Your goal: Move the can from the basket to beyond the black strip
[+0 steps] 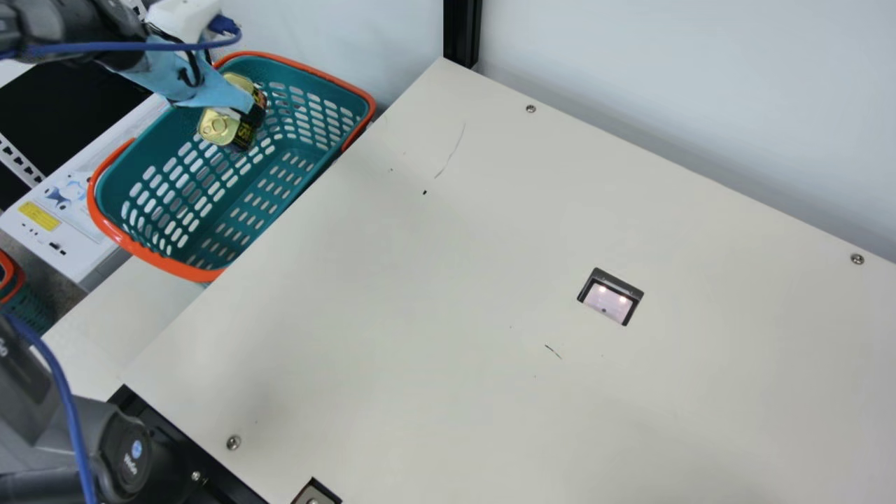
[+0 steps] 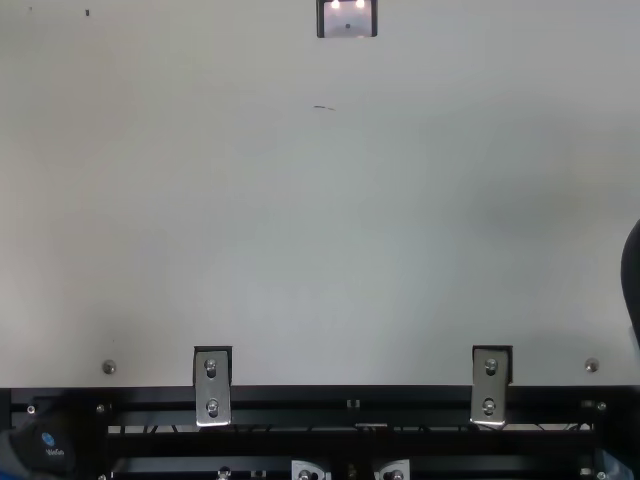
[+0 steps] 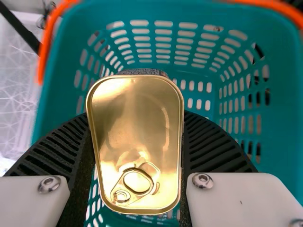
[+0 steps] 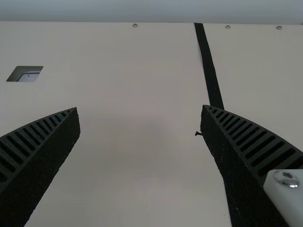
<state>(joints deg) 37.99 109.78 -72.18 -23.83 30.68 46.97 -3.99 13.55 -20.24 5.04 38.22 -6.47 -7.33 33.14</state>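
The can [image 1: 218,127] is clamped between the fingers of the left tool [image 1: 250,116] — over the floor of the teal basket [image 1: 168,266], its gold lid [image 3: 135,113] shown. The right tool [image 4: 140,109] is held above the table [image 4: 132,71] — fingers spread apart, near the black strip [image 4: 208,66].

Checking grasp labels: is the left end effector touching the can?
Touching: the left wrist view shows the left end effector clamping the can from both sides.

Black strip [image 4: 209,66] on cream table [image 1: 420,280]
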